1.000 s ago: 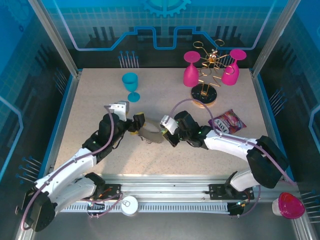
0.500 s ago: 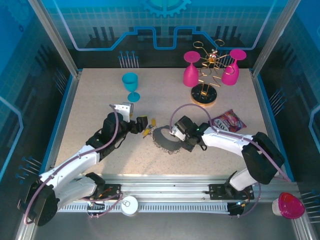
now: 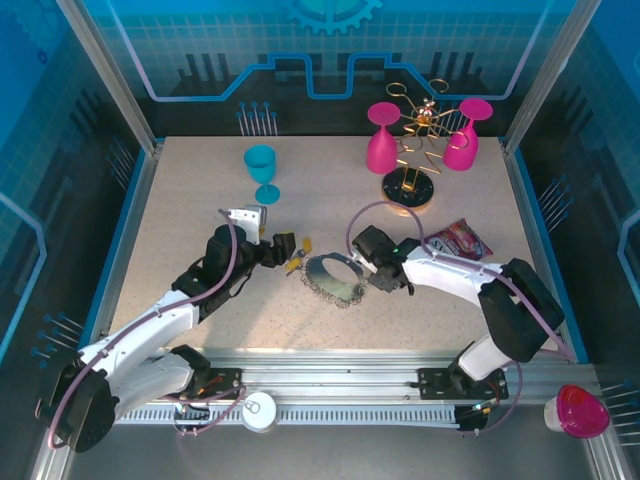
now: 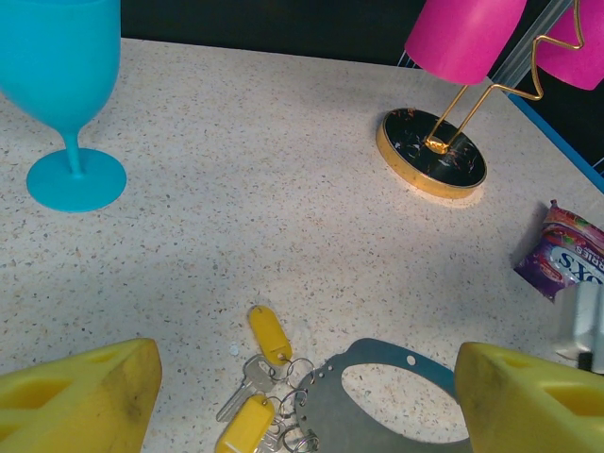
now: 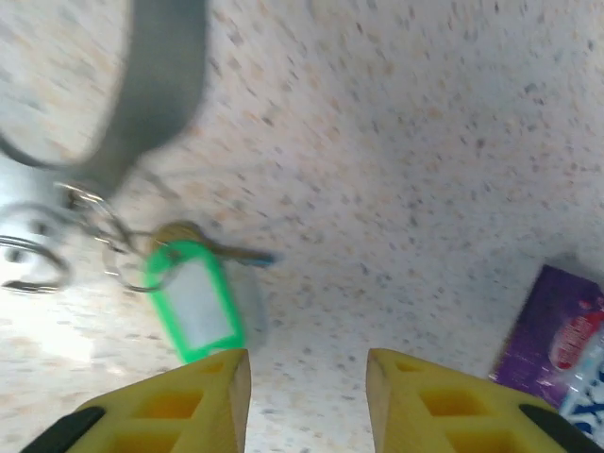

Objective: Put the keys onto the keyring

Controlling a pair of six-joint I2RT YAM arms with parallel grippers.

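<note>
Keyring (image 3: 333,278) lies flat mid-tabletop (image 3: 200,220), long axis approx left-right, btwn both end effectors. Yellow keys (image 4: 267,332) at its left end, green-tagged key (image 5: 193,311) by its rim. Left end effector (image 4: 302,359) spread wide, right end effector (image 5: 307,377) spread, nothing pinched. Pink goblets (image 3: 382,140) hang inverted on gold rack (image 3: 410,185); blue goblet (image 3: 262,170) upright. Snack bag (image 3: 455,243) print unreadable.

- Keyring (image 4: 377,354) — dull grey metal.
- Key tags (image 4: 268,332) — yellow.
- Green key tag (image 5: 195,302) — pale insert.
- Goblet (image 4: 66,85) — turquoise.
- Upturned goblets (image 4: 462,38) — magenta.
- Wire rack (image 4: 432,156) — gold, dark base top.
- Snack packet (image 4: 562,253) — purple, white lettering.
- Table (image 4: 283,170) — beige, speckled.
</note>
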